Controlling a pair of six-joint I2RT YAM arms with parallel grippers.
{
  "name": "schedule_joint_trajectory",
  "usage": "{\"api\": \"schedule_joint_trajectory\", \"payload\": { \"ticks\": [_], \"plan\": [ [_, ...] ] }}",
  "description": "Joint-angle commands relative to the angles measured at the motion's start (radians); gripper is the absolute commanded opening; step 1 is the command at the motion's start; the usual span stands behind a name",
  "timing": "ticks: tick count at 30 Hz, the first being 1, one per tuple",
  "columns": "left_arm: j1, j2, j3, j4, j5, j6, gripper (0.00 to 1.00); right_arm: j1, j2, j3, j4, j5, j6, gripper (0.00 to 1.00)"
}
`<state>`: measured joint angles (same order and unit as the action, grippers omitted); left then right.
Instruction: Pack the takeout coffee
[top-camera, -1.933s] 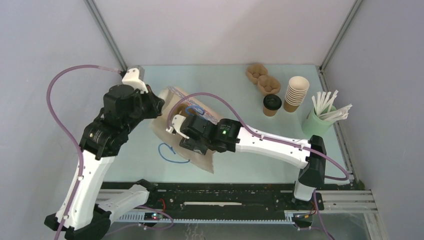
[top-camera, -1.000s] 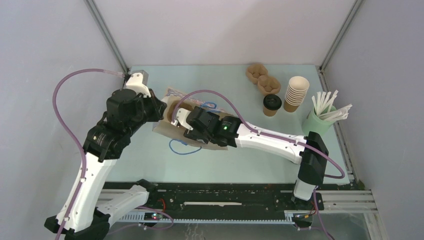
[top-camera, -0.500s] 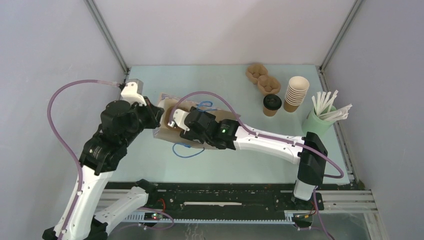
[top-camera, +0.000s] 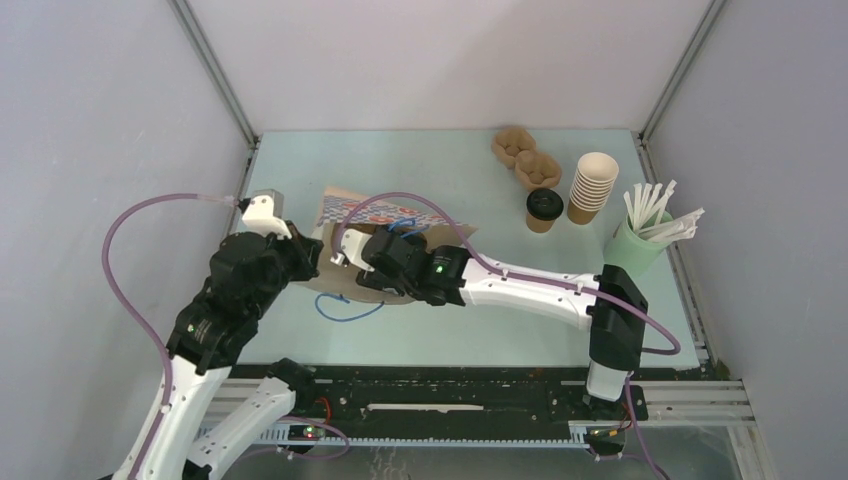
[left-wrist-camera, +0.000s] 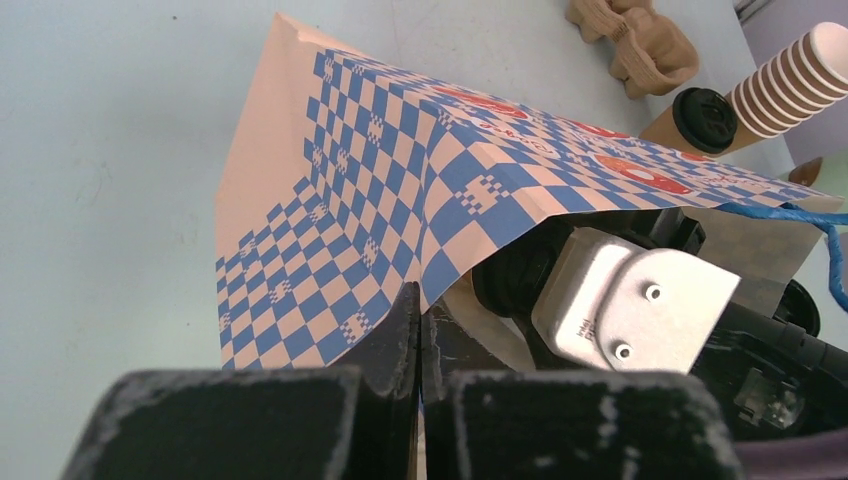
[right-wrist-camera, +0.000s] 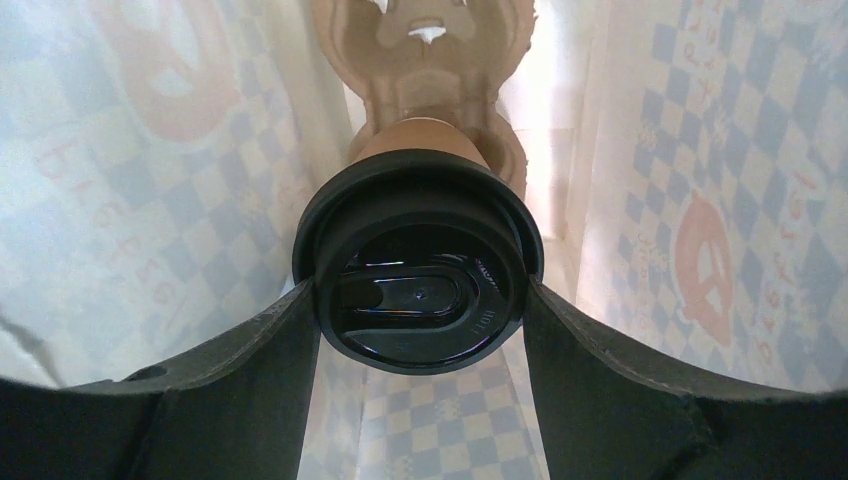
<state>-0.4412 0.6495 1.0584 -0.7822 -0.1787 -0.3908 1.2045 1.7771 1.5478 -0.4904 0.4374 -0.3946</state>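
A kraft paper bag (top-camera: 385, 215) with blue checks stands mouth up on the table. My left gripper (left-wrist-camera: 421, 340) is shut on the bag's mouth edge (left-wrist-camera: 440, 270) and holds it up. My right gripper (right-wrist-camera: 420, 300) is deep inside the bag, shut on a brown takeout cup with a black lid (right-wrist-camera: 418, 265). That cup sits against a pulp carrier (right-wrist-camera: 430, 60) at the bag's far end. From above the right wrist (top-camera: 400, 265) shows at the bag mouth. The second lidded cup (top-camera: 543, 210) stands on the table to the right and also shows in the left wrist view (left-wrist-camera: 705, 118).
A tall stack of lidless cups (top-camera: 592, 187) stands beside the second cup. Pulp carriers (top-camera: 525, 158) lie behind them. A green holder of wrapped straws (top-camera: 645, 235) is at the right edge. The bag's blue cord handle (top-camera: 345, 310) sticks out from its raised rim.
The bag has come down from a raised tilt to stand more upright. Both arms have shifted with it, and the right gripper has stayed inside the bag.
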Motion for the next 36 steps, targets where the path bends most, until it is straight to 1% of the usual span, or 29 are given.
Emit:
{"api": "schedule_joint_trajectory", "payload": {
  "ticks": [1, 5, 8, 10, 15, 20, 24, 27, 36],
  "plan": [
    [-0.004, -0.027, -0.041, -0.013, -0.036, -0.025, 0.00, 0.006, 0.013, 0.053, -0.016, 0.047, 0.019, 0.17],
    [-0.004, -0.051, -0.059, -0.024, -0.059, -0.031, 0.00, 0.004, 0.014, 0.055, -0.031, 0.040, 0.007, 0.17],
    [-0.004, -0.084, -0.098, -0.027, -0.067, -0.037, 0.00, 0.008, 0.009, 0.054, -0.038, -0.037, -0.005, 0.17],
    [-0.004, -0.098, -0.113, -0.028, -0.067, -0.036, 0.00, 0.011, 0.014, 0.058, -0.027, -0.041, -0.010, 0.17],
    [-0.004, -0.133, -0.143, -0.044, -0.071, -0.034, 0.00, -0.018, 0.052, 0.127, -0.043, -0.054, 0.000, 0.17],
    [-0.004, -0.161, -0.176, -0.058, -0.068, -0.015, 0.00, -0.025, 0.062, 0.155, -0.087, -0.007, 0.025, 0.15],
    [-0.004, -0.169, -0.180, -0.052, -0.072, -0.015, 0.00, -0.031, 0.037, 0.121, -0.126, 0.003, 0.013, 0.15],
    [-0.004, -0.163, -0.176, -0.054, -0.054, -0.006, 0.00, -0.032, 0.034, 0.108, -0.155, 0.043, -0.007, 0.14],
    [-0.004, -0.153, -0.170, -0.040, -0.046, 0.030, 0.00, -0.043, 0.006, 0.079, -0.233, 0.037, -0.023, 0.13]
  ]
}}
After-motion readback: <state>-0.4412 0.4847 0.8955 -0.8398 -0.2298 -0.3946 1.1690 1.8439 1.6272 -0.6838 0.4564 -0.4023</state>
